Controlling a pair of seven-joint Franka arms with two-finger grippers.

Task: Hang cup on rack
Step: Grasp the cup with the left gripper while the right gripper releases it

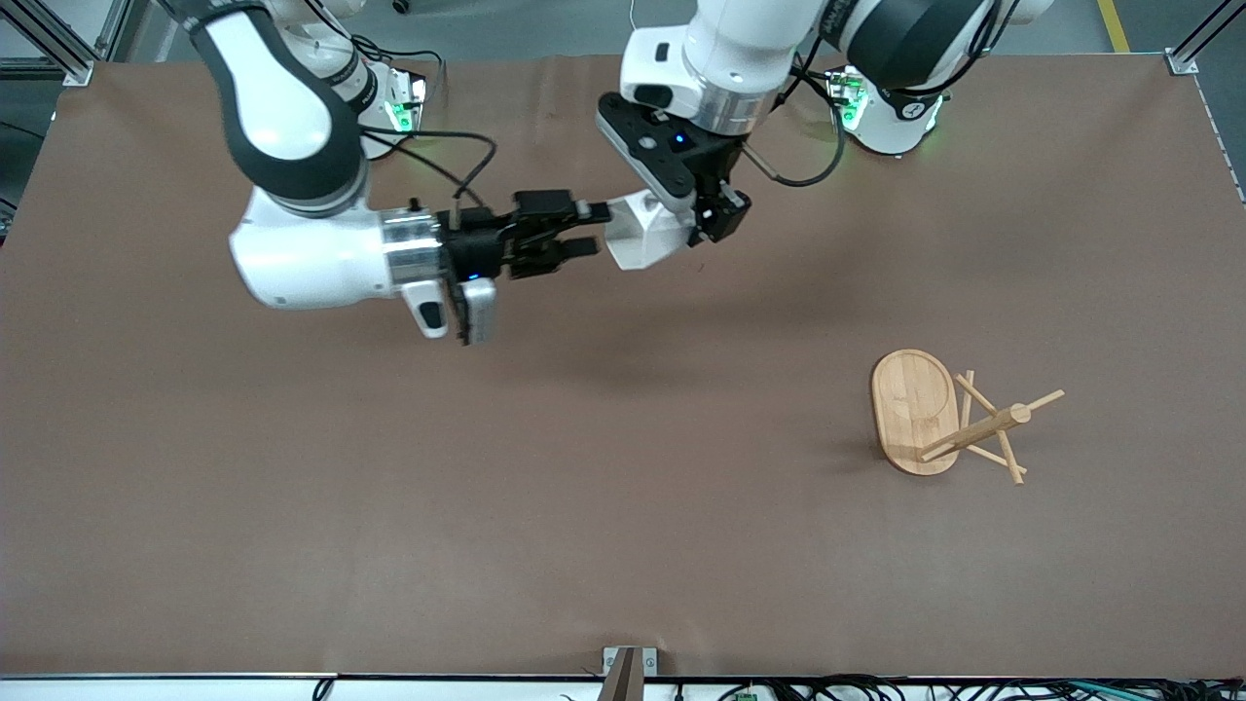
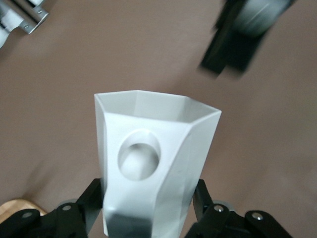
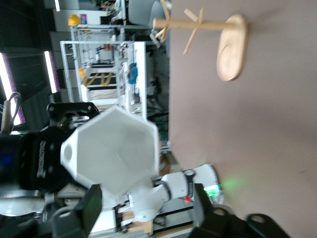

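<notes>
- The bamboo mug tree (image 1: 934,419) stands nearest my camera, toward the left arm's end.
- Over mid-table, my left gripper (image 1: 709,216) clamps the faceted white cup (image 1: 644,232).
- My right gripper (image 1: 574,232) is spread beside it; I'd back it straight away, clear of the rim.

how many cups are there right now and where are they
1. The cup is up in the air over the table's middle, toward the robots' bases, held in the left gripper. The open right gripper is at its mouth. No other cup shows.
</notes>
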